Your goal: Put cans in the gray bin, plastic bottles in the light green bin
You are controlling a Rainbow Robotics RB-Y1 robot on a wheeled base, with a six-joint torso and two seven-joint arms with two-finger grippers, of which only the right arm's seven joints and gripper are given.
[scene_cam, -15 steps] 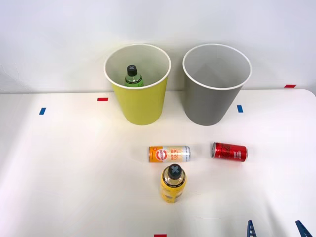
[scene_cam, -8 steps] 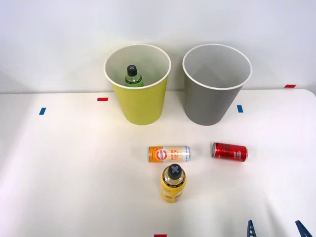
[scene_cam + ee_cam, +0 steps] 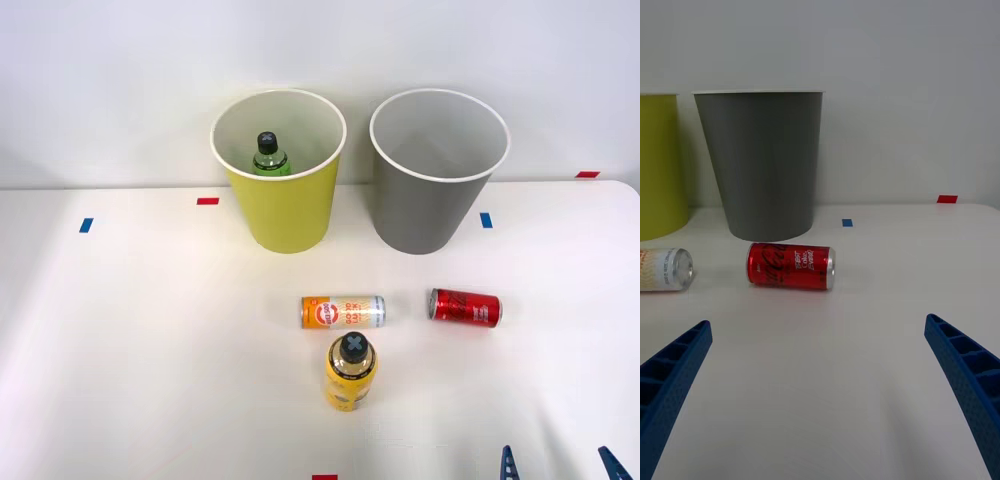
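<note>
A red can (image 3: 465,307) (image 3: 791,266) lies on its side on the white table in front of the gray bin (image 3: 438,205) (image 3: 764,165). An orange-and-white can (image 3: 343,312) (image 3: 665,268) lies on its side to its left. In front of that can stands a yellow bottle (image 3: 350,372) with a black cap. A green bottle (image 3: 269,157) stands inside the light green bin (image 3: 285,210) (image 3: 659,165). My right gripper (image 3: 556,464) (image 3: 820,390) is open at the table's near right edge, well short of the red can, with nothing between its fingers.
Small blue tape marks (image 3: 486,220) and red tape marks (image 3: 208,201) dot the table (image 3: 150,340). A pale wall stands close behind the two bins. Open table surface spreads to the left of the cans and bottles.
</note>
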